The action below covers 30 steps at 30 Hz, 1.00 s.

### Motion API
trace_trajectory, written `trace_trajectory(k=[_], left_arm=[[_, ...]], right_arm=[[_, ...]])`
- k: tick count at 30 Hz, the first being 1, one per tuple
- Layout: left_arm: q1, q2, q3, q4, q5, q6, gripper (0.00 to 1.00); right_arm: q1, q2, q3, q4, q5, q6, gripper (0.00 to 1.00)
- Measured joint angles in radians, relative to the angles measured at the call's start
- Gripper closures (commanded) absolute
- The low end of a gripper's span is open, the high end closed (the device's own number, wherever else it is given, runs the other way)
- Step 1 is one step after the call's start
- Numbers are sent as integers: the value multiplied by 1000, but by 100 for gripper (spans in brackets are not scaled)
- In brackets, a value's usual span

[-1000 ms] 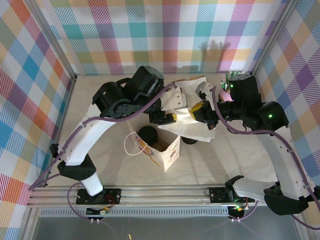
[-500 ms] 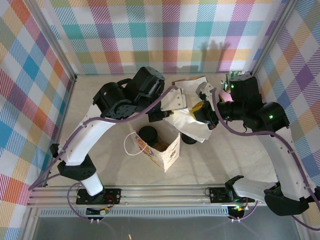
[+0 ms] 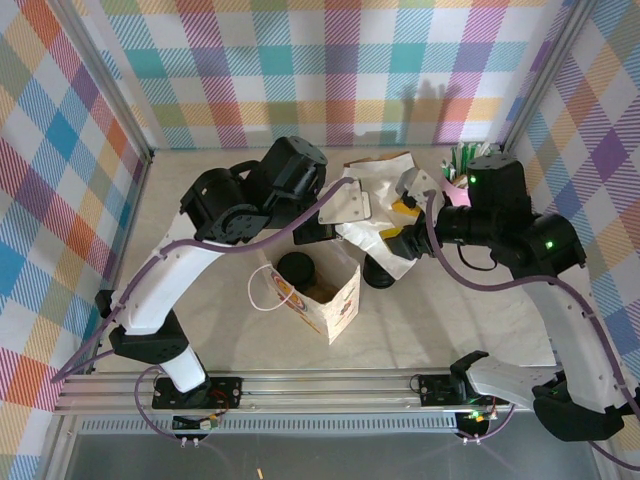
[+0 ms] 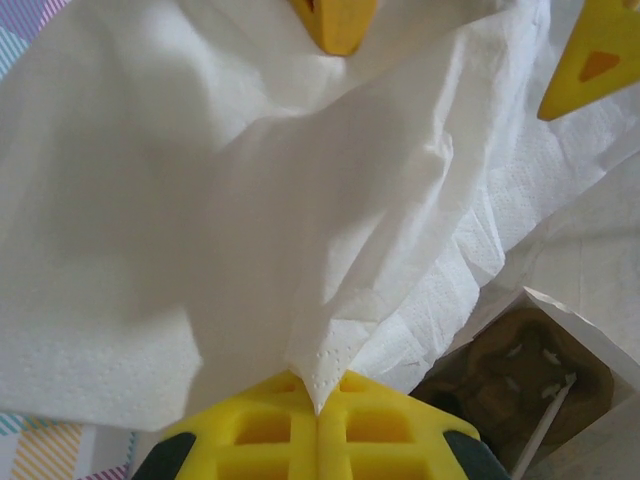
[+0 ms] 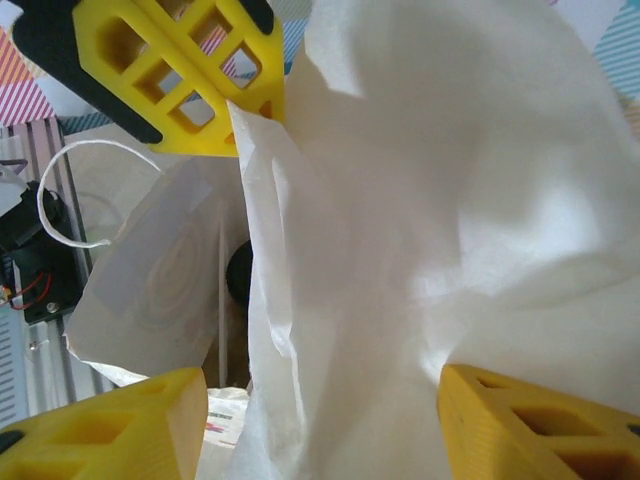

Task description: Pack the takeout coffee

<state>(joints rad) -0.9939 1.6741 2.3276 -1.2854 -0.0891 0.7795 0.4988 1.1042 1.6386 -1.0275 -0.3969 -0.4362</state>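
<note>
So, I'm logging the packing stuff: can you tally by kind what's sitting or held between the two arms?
Paper bag: 1
White napkin: 1
Black-lidded cup: 1
Dark round item beside the bag, partly hidden: 1
Brown cardboard piece: 1
Total: 5

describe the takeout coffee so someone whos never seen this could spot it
Find the white paper bag standing mid-table, just ahead of the arm bases. The takeout coffee sits in the left end of its open top, showing its round black lid. The other black round thing stands outside the bag, to its right, partly under the white napkin.
</note>
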Motion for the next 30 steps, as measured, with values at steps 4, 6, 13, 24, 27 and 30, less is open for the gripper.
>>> trace_trajectory(k=[4, 6, 13, 24, 27, 30], left_arm=[[-11, 0, 20, -14, -9, 0, 100], [-16, 0, 28, -24, -10, -1, 100], [-27, 2, 82, -57, -10, -2, 100], [-32, 21, 131, -140, -11, -9, 100], [-33, 22, 130, -162, -15, -13, 100], [-33, 22, 130, -171, -19, -21, 100]], right_arm=[[14, -8, -1, 34, -1, -22, 28], [26, -4, -1, 48, -1, -28, 26], [82, 29, -3, 97, 15, -53, 22], [178, 9, -34, 138, 143, -124, 23], [180, -22, -35, 138, 164, -138, 23], [188, -50, -35, 144, 171, -149, 23]])
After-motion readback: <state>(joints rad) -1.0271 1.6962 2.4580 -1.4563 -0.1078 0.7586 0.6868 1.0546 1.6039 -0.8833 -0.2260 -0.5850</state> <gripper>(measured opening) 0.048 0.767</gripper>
